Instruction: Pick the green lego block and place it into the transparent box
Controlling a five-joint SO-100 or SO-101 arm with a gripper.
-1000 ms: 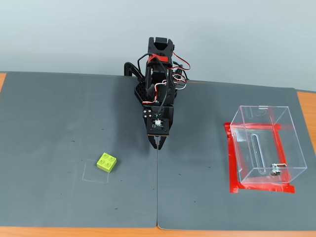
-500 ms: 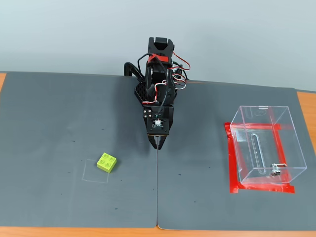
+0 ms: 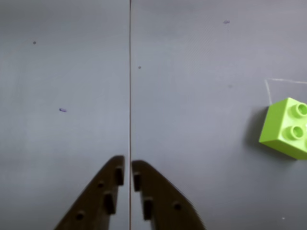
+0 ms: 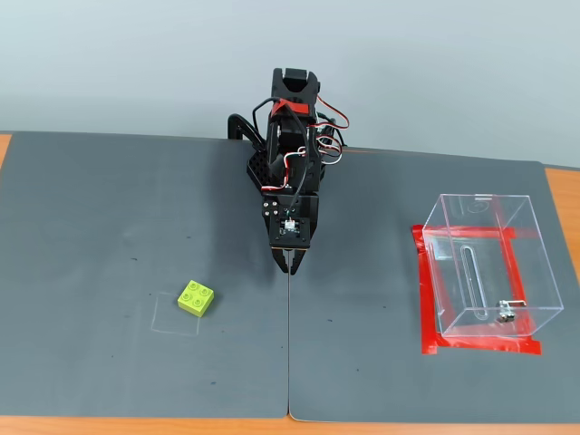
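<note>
The green lego block [image 4: 197, 297] lies on the grey mat at the left of the fixed view, on a faint drawn square. In the wrist view it [image 3: 287, 127] sits at the right edge, partly cut off. My gripper [image 4: 288, 262] points down over the mat's centre seam, to the right of the block and apart from it. In the wrist view its dark fingers [image 3: 128, 173] are almost together with nothing between them. The transparent box [image 4: 485, 270] stands at the right on red tape, with a metal fitting on its front wall.
A seam [image 4: 289, 344] runs down the middle of the grey mat [image 4: 91, 227]. The orange table edge [image 4: 562, 190] shows at the right and along the front. The arm's base [image 4: 290, 127] stands at the back centre.
</note>
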